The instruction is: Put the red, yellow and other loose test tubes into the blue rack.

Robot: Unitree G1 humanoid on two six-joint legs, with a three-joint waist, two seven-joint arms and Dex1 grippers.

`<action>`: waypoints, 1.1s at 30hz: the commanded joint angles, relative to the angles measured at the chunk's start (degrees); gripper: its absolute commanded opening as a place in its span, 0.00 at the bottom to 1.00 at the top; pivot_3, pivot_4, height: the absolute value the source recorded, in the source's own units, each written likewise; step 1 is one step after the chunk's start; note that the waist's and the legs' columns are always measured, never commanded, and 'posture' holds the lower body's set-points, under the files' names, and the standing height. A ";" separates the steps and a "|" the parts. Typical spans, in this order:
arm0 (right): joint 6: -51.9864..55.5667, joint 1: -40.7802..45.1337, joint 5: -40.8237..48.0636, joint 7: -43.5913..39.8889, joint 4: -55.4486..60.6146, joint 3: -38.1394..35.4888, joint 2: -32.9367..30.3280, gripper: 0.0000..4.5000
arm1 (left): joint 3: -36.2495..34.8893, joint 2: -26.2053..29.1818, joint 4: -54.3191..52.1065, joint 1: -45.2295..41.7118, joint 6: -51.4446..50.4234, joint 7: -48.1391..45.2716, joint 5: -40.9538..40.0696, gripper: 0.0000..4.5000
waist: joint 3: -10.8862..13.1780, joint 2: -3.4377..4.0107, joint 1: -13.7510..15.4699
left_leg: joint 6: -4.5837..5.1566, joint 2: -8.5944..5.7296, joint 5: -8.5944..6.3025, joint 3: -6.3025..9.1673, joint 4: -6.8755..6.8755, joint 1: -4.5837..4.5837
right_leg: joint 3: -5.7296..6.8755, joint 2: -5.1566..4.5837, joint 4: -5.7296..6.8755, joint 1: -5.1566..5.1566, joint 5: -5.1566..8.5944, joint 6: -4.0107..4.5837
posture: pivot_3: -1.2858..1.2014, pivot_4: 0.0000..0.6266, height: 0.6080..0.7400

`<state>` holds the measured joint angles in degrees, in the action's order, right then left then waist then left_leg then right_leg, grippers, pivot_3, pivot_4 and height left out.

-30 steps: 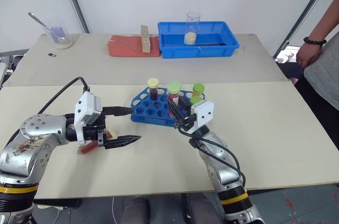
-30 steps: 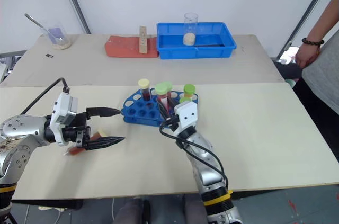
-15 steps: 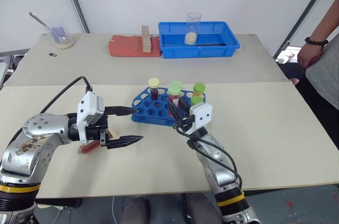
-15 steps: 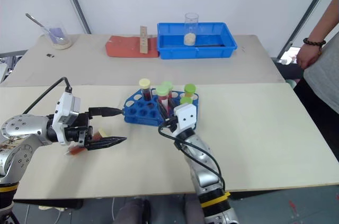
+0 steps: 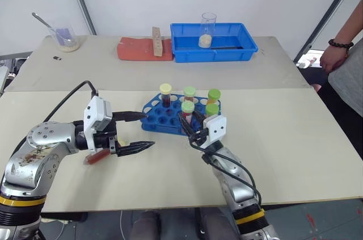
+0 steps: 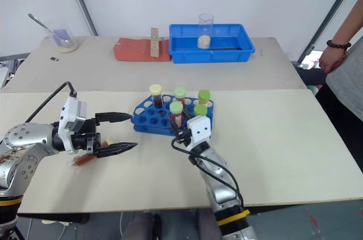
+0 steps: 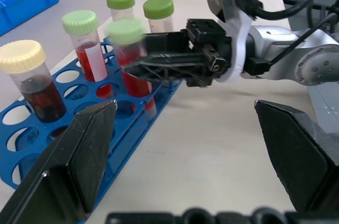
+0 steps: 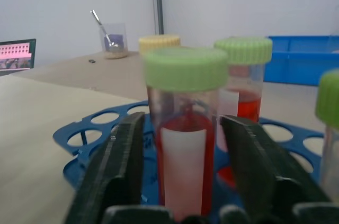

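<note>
Right gripper (image 5: 189,123): I see its fingers parted either side of the green-capped tube (image 5: 187,110), which stands in the blue rack (image 5: 156,113).
Left gripper (image 5: 136,132): spread wide, empty.
Risk: withdrawing crooked, I'd tip that tube.
Remaining: red tube (image 5: 95,156) on the tabletop (image 5: 295,138) beside my left arm.

You had bare beige worktop (image 5: 295,138) to pass on the rack's right; five capped tubes crowded the blue plastic rack (image 5: 164,120), where the right gripper (image 5: 190,124) blocked its near edge.

Five tubes (image 5: 188,110) stand in the rack (image 5: 168,118), and what seems a loose tube (image 5: 97,156) lies well left.
</note>
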<state>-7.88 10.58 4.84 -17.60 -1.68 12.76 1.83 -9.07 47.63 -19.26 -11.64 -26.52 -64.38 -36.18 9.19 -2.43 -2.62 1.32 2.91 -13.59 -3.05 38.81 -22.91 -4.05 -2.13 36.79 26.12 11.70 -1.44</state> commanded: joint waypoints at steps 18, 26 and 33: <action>33.16 0.25 22.93 -29.46 34.14 -7.97 -37.62 0.99 | -9.35 20.60 2.05 10.11 -5.87 0.83 9.91 1.00 | 0.07 0.02 0.15 | 0.00 -0.02 0.00 -0.14 -0.02 0.09 | 0.01 -0.11 0.00 0.02 0.19 0.17 | 0.52 0.24 1.00; 47.77 8.70 36.51 -36.86 38.66 -10.53 -48.81 0.99 | 1.15 23.57 5.24 6.99 -6.98 0.39 16.97 1.00 | 0.09 -0.01 0.66 | -0.01 0.01 -0.01 -0.13 -0.19 0.05 | 0.09 -0.10 -0.10 0.09 0.24 0.24 | 0.52 0.24 1.00; 50.36 10.18 39.34 -37.74 39.56 -10.99 -50.62 0.99 | 14.87 20.32 10.39 -4.66 -9.34 0.22 24.09 1.00 | 0.10 -0.04 1.76 | 0.00 -0.05 -0.01 -0.16 -0.17 -0.10 | 0.07 -0.12 -0.26 0.10 0.22 0.16 | 0.52 0.24 1.00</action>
<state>42.02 19.77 42.87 -55.10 36.09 3.40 -48.33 4.50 68.20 -9.58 -14.81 -35.59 -63.98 -13.91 9.29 -2.47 -0.86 1.32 2.85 -13.61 -3.21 38.64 -23.03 -3.97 -2.25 36.53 26.22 11.91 -1.30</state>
